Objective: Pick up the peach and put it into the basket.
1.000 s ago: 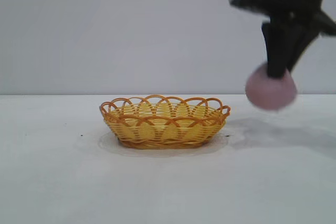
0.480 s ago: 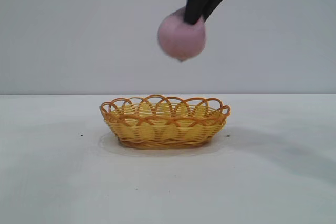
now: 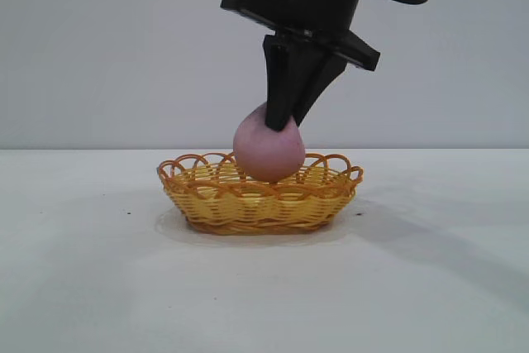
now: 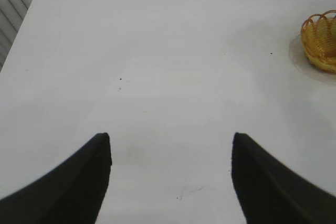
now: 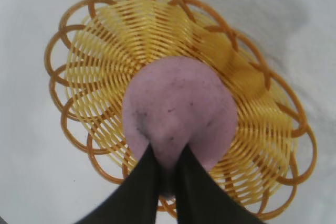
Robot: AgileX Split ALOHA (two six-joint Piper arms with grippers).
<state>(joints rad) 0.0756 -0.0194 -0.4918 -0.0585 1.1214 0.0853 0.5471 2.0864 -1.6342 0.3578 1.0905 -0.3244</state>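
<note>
Right gripper point(image 3: 285, 121) clenched on the peach point(image 3: 269, 153), hanging just over the middle of the basket point(image 3: 331, 200) with its underside dipping below the rim; left gripper point(image 4: 170, 182) spread wide, idle far left; risk: early release, bounce off the weave, rollout.

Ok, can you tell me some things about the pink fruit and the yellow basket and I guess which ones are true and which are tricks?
1. The right gripper is holding the peach. True.
2. The peach is lying on the table beside the basket. False: it hangs over the middle of the basket, its bottom dipping below the rim.
3. The left gripper is holding something too. False: its fingers are spread apart with nothing between them, over bare table.
4. The basket has a looped orange rim. True.
5. The basket is tipped on its side. False: it sits flat and upright on the table.
</note>
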